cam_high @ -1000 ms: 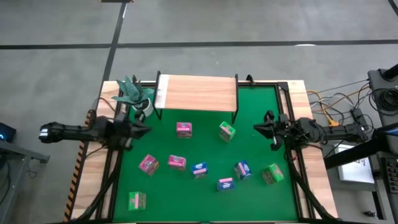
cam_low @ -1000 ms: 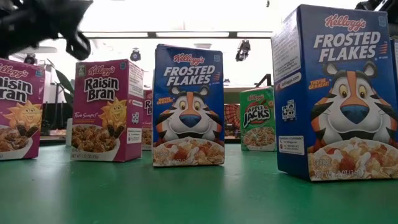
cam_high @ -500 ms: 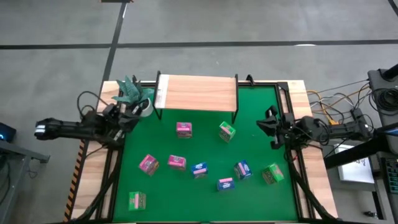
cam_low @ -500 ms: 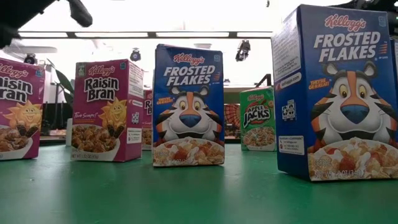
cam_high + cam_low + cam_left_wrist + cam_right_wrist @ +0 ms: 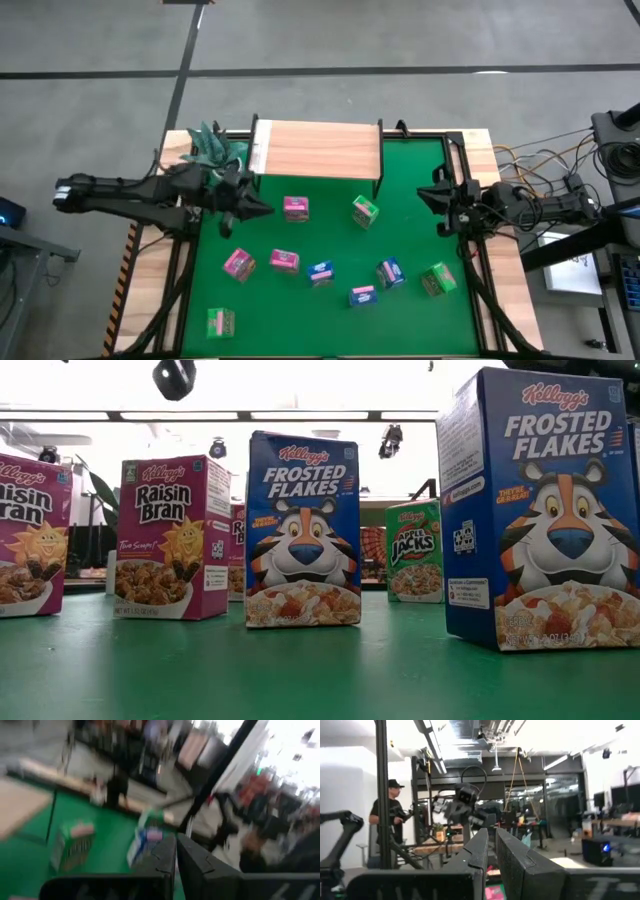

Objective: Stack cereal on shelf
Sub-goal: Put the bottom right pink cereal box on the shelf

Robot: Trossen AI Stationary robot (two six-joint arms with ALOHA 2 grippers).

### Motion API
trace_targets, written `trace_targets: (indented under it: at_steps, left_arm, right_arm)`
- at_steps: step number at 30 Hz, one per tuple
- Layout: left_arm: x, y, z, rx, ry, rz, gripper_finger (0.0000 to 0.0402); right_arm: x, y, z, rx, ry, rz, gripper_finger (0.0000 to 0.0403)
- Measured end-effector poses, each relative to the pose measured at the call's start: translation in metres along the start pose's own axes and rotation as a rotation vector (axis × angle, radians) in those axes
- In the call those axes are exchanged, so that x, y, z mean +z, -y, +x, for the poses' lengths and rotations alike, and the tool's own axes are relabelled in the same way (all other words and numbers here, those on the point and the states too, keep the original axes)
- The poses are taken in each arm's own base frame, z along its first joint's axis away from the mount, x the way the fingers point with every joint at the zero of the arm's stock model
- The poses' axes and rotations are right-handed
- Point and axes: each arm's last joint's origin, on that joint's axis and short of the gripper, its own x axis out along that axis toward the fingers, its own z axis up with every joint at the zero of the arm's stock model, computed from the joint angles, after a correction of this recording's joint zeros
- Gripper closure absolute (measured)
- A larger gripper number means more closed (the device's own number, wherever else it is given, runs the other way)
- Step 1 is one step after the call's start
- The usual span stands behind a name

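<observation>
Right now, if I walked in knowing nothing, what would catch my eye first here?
Probably the little cereal boxes, pink, green and blue, scattered upright over the green mat. Behind them a bare light-wood shelf stands at the mat's far edge, with nothing on it yet. Two dark arms flank the mat: the left claw is shut and reaches in near a pink box, the right claw shut at the edge.

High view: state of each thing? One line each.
Shelf: bare, no boxes on it.
Pink cereal boxes: three, all on the mat.
Green cereal boxes: three, on the mat.
Blue cereal boxes: three, on the mat.
Left tool: shut, empty, beside the rear pink box.
Right tool: shut, empty, at the mat's right edge.
Plant: upright at the shelf's left end.
</observation>
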Motion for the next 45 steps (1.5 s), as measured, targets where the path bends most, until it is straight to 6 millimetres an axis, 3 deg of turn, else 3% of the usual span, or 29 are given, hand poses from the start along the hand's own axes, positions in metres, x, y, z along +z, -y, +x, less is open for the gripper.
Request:
trace_targets:
  at_steps: [11,21,32,39,45]
  left_arm:
    - [-0.026,0.016,0.042,0.074,-0.506,0.028,0.0402]
    - [-0.031,0.039,0.083,0.094,-0.798,0.034,0.0402]
    - [-0.041,0.047,0.125,0.175,-1.014,0.039,0.0395]
    - [-0.053,0.041,0.141,0.270,-1.206,0.104,0.0321]
    - [-0.035,0.046,0.146,0.344,-1.178,0.240,0.0223]
  right_arm:
    - [0.019,0.000,0.005,-0.001,0.057,-0.018,0.0374]
    - [0.031,-0.001,0.007,-0.003,0.089,-0.069,0.0374]
    - [0.015,0.000,0.006,0.002,-0.016,-0.139,0.0374]
    - [0.031,-0.001,0.008,-0.004,0.049,-0.202,0.0374]
    - [0.041,-0.001,0.010,-0.008,0.074,-0.218,0.0374]
